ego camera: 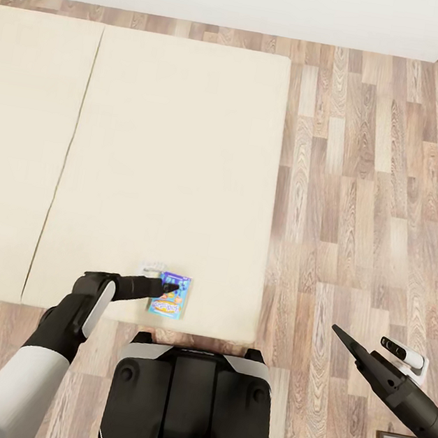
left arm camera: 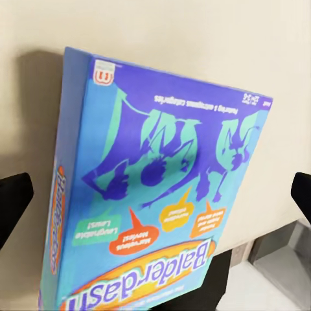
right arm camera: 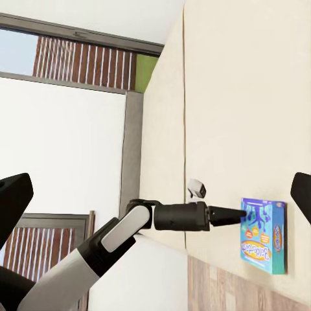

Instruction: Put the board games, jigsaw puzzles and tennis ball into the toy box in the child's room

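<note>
The left gripper's [ego camera: 174, 285] black, tapered fingers [left arm camera: 14, 201] stand wide apart, one to either side of the board game [ego camera: 169, 295] and holding nothing; whether they touch it I cannot tell. The game is a small flat cardboard box with a glossy blue lid printed with purple cartoon figures, coloured speech bubbles and an orange banner. It lies flat on the bed [ego camera: 163, 168], near the front edge and closer to its right corner. The mattress is plain, smooth beige, split by a thin seam on the left. Just beyond the box shows the small pale camera on my left wrist. The right gripper [ego camera: 367, 348] hangs open over the wood-plank floor [ego camera: 377, 202], its two dark fingers spread and empty, well apart from the bed.
</note>
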`<state>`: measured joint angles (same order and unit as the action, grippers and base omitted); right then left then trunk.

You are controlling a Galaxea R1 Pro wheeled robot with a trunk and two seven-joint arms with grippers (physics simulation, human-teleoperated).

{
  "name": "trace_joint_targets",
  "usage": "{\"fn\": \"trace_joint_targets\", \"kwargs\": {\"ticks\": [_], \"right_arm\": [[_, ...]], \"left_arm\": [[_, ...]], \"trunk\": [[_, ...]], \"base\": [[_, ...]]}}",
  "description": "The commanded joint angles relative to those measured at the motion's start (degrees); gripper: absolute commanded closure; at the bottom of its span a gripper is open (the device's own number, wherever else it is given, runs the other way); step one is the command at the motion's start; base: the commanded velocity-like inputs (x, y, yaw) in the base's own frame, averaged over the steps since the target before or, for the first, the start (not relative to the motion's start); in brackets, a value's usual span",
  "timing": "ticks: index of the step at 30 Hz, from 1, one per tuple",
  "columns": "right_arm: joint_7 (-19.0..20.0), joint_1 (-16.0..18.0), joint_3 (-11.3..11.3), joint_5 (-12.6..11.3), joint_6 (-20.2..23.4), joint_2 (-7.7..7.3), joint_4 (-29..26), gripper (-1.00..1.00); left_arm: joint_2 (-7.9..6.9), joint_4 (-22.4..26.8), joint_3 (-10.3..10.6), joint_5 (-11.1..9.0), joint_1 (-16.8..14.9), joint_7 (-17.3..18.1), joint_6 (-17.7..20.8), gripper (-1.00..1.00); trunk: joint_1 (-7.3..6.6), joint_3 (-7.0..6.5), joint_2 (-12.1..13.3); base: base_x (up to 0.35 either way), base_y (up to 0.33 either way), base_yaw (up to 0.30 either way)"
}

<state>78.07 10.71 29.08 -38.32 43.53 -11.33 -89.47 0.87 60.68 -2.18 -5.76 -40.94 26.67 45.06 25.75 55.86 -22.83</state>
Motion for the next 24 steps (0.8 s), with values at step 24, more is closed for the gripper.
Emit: {"fn": "trace_joint_targets", "kwargs": {"ticks": [24], "right_arm": [[0.1,0.0,0.0,-0.2,0.6,-0.01,0.0,-1.0]], "left_arm": [[0.22,-0.3,0.5,0.0,0.0,-0.3,2.8,-1.0]], "trunk": [[0.03,0.05,-0.1]], "base": [[0.0,0.0,0.0]]}}
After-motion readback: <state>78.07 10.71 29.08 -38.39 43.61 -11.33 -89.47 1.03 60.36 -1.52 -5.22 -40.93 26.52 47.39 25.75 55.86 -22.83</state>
